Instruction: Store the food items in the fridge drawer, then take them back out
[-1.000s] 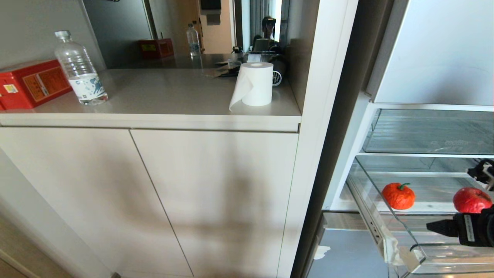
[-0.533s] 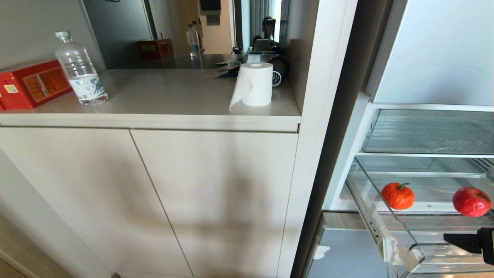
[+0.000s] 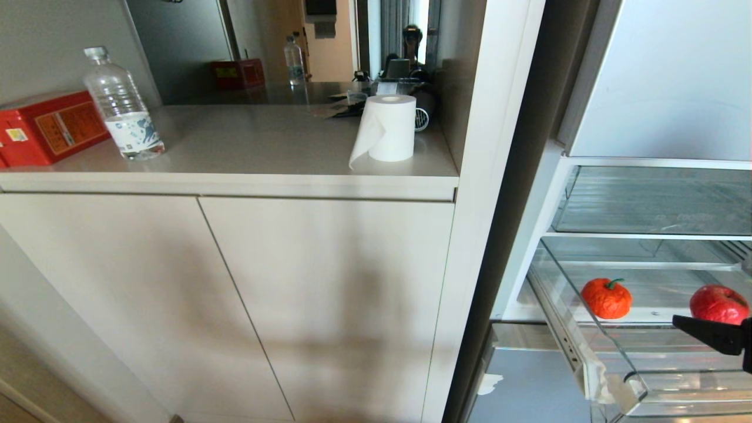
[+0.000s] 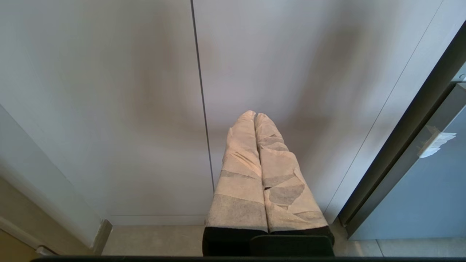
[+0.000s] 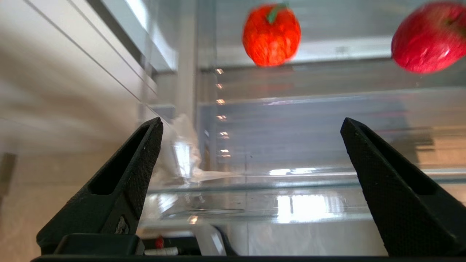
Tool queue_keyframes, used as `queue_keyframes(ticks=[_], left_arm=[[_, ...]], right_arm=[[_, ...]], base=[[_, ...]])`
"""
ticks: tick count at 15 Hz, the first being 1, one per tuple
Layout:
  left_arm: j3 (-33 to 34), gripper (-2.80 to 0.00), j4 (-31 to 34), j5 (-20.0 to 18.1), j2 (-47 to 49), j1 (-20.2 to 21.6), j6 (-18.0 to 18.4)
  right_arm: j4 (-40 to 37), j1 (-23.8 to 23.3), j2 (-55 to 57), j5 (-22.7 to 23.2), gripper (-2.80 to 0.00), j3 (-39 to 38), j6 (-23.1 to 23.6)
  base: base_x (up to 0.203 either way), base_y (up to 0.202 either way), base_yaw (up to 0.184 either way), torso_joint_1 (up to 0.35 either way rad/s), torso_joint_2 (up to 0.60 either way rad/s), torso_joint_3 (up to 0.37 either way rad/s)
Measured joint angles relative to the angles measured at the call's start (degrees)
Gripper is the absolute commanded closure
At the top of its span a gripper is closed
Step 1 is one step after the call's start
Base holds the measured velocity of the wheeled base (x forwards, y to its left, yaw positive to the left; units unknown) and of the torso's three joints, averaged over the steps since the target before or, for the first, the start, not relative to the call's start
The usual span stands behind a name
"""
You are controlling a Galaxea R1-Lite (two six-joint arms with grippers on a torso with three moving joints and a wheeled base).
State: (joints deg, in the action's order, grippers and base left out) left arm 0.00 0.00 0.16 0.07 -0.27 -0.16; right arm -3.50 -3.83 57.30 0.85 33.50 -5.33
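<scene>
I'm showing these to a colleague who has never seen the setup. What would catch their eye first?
Two bright fruits in the clear fridge drawer: an orange-red pumpkin-like fruit and, to its right, a red apple. The open right gripper hangs empty in front of the drawer. On the counter to the left stands a white paper roll.

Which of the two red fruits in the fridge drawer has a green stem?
The orange-red pumpkin-like fruit, the one farther from the right end effector. The smoother, darker red apple beside it shows no green stem.
</scene>
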Motion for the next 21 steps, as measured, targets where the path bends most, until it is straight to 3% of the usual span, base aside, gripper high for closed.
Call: queue_keyframes(ticks=[5, 6, 13, 17, 19, 21], left_arm=[[0.0, 0.0, 0.0, 0.0, 0.0, 0.0, 0.0], [0.0, 0.0, 0.0, 0.0, 0.0, 0.0, 0.0], [0.0, 0.0, 0.0, 0.0, 0.0, 0.0, 0.0], [0.0, 0.0, 0.0, 0.0, 0.0, 0.0, 0.0], [0.0, 0.0, 0.0, -0.01, 0.0, 0.0, 0.0], [0.0, 0.0, 0.0, 0.0, 0.0, 0.0, 0.0]], right_arm=[[0.25, 0.0, -19.08, 2.0, -2.8, -4.18, 0.25], [0.26, 0.0, -22.7, 2.29, 0.0, -5.52, 0.37], [0.12, 0.39, -35.75, 4.02, 0.0, -12.91, 1.13], [1.7, 5.36, -40.67, 1.88, 0.0, -22.35, 7.12], [6.1, 5.94, -42.81, 1.03, 0.0, -29.33, 10.17], [4.98, 5.28, -46.34, 1.01, 0.0, -32.47, 12.38]], base=[[0.0, 0.0, 0.0, 0.0, 0.0, 0.0], [0.0, 0.0, 0.0, 0.0, 0.0, 0.0], [0.0, 0.0, 0.0, 0.0, 0.0, 0.0], [0.0, 0.0, 0.0, 0.0, 0.0, 0.0], [0.0, 0.0, 0.0, 0.0, 0.0, 0.0], [0.0, 0.0, 0.0, 0.0, 0.0, 0.0]])
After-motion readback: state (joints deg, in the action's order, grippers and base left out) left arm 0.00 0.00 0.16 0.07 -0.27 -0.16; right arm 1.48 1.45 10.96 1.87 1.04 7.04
